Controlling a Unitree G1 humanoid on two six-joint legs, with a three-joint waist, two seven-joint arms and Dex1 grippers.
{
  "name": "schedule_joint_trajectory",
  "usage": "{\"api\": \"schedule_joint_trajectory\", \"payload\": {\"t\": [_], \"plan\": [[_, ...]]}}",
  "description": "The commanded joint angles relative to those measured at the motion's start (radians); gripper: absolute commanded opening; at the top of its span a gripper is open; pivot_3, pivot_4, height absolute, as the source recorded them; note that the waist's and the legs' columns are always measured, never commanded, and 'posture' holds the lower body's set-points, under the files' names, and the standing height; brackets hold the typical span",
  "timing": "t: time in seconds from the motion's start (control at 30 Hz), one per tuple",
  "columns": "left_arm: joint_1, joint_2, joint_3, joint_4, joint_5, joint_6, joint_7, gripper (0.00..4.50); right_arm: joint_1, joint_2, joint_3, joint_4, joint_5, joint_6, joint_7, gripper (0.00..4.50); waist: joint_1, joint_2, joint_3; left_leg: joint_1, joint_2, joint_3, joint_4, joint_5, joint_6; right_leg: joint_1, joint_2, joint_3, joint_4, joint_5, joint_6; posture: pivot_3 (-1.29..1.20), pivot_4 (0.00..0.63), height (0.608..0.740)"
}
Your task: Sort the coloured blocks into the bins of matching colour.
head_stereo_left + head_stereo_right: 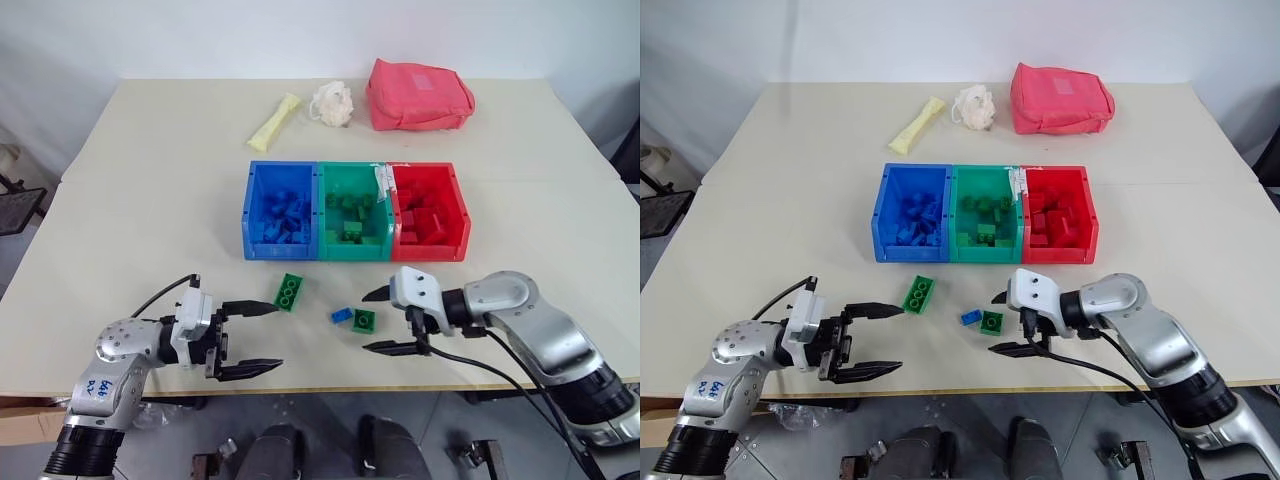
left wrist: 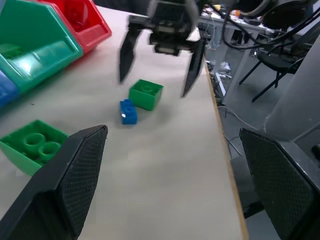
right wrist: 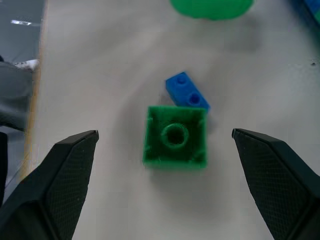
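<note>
Hovering low over the near edge of the table [image 1: 120, 180], both arms in, nothing picked up. Left gripper [image 1: 262, 339] spread wide and empty, black fingers pointing across toward the centre, upper tip just beside the long green brick [image 1: 290, 293] but apart from it. Right gripper [image 1: 385, 320] equally wide, empty, aimed back toward the left one, fingers [image 3: 60, 180] flanking the small green brick [image 3: 175, 136] without touching it. That small green brick lying hollow side up, a round socket showing. Touching one corner of it, the little blue brick [image 3: 187, 93], studs up, on the side away from the right gripper.

Three loose bricks, then, all on the bare tabletop between the grippers and in front of the bins. Long green one nearest the blue bin [image 1: 252, 205], just short of its front wall.

Bins joined in a row at mid-table: blue on the left, green bin [image 1: 325, 215] in the middle, red bin [image 1: 462, 215] on the right. Blue bricks piled in the blue, green in the green, red in the red.

Farther back, well apart from the bins: pale yellow stick [image 1: 274, 121] lying slanted, white fluffy ball [image 1: 333, 103] just beside it, pinkish-red pouch [image 1: 418, 95] near the ball on the right.
</note>
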Motion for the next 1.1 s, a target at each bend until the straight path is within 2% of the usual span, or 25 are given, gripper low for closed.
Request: {"api": "schedule_joint_trajectory", "payload": {"t": [0.03,0.3,0.33,0.53,0.77,0.87,1.1], "plan": [[0.016,-0.007,0.001,-0.053,-0.020,-0.017,0.000,4.50,-0.019,0.007,0.016,0.012,-0.024,-0.033,0.005,4.09,0.001,0.000,0.000,0.000,0.000,0.000,0.000,0.000,0.000,0.000,0.000,0.000,0.000,0.000,0.000,0.00,0.150,0.740],[0.009,-0.030,-0.009,-0.051,-0.011,-0.034,0.005,4.50,-0.006,-0.009,-0.005,-0.030,-0.018,-0.020,0.008,1.52,-0.002,0.000,0.000,0.000,0.000,0.000,0.000,0.000,0.000,0.000,0.001,-0.001,0.001,0.000,0.000,0.00,0.150,0.740],[0.006,-0.033,-0.011,-0.048,-0.010,-0.036,0.005,4.50,-0.005,-0.014,-0.015,-0.041,-0.012,-0.016,0.007,1.46,-0.001,0.000,0.000,0.000,0.000,0.000,0.000,0.000,0.000,0.000,0.001,-0.001,0.001,0.000,0.000,0.00,0.150,0.740],[-0.026,-0.054,-0.023,-0.016,-0.001,-0.055,0.008,4.50,-0.073,0.004,-0.109,-0.052,0.037,0.019,-0.032,1.46,-0.002,0.000,0.000,0.000,0.000,0.000,0.001,0.000,0.000,0.000,0.001,-0.001,0.002,0.000,0.000,0.00,0.150,0.740],[-0.078,-0.074,-0.049,0.023,0.017,-0.048,0.026,4.50,-0.262,0.074,-0.157,0.148,0.012,-0.010,-0.103,1.46,-0.004,0.000,0.000,0.000,0.000,0.000,0.000,0.000,0.000,-0.002,0.001,-0.001,0.004,0.000,0.000,0.00,0.150,0.740],[-0.101,-0.089,-0.058,0.043,0.024,-0.064,0.025,4.50,-0.398,0.138,-0.150,0.351,-0.059,-0.089,-0.187,1.46,-0.006,0.000,0.000,0.000,-0.002,0.001,0.000,0.000,0.000,-0.002,0.002,-0.001,0.005,0.000,0.000,0.00,0.150,0.740],[-0.125,-0.102,-0.063,0.061,0.029,-0.074,0.035,4.50,-0.454,0.179,-0.143,0.452,-0.080,-0.161,-0.175,3.78,-0.005,0.000,0.000,0.000,-0.003,0.001,0.000,0.001,0.002,-0.003,0.002,-0.003,0.007,0.000,0.000,0.00,0.150,0.740]]}}
